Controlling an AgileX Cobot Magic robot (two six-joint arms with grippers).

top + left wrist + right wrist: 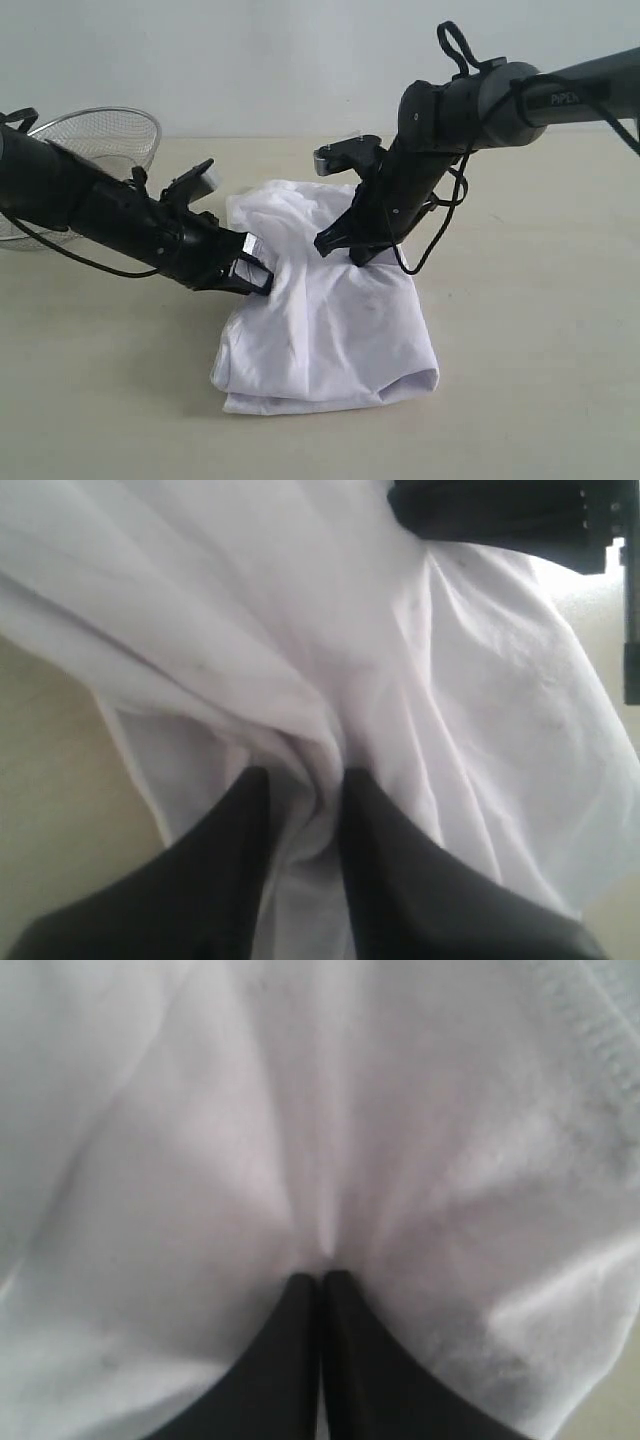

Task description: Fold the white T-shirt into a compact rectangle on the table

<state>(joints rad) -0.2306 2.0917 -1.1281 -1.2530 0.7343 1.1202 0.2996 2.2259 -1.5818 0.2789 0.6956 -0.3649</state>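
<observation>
Black left fingers [400, 880] close on a fold at the left edge of the white T-shirt [330, 330]; right fingers [290, 1360], shut, nip cloth near its upper middle. Both arms slant down inward. The shirt sits bunched mid-table [540, 400] with open surface all round; a wire-mesh basket [110, 135] stands far left.

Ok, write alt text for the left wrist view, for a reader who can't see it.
The left gripper is closing on a bunched fold of the white T-shirt between its two dark fingers, creases fanning out from between them. The table shows beside the cloth, and a dark part of the other arm lies beyond.
</observation>
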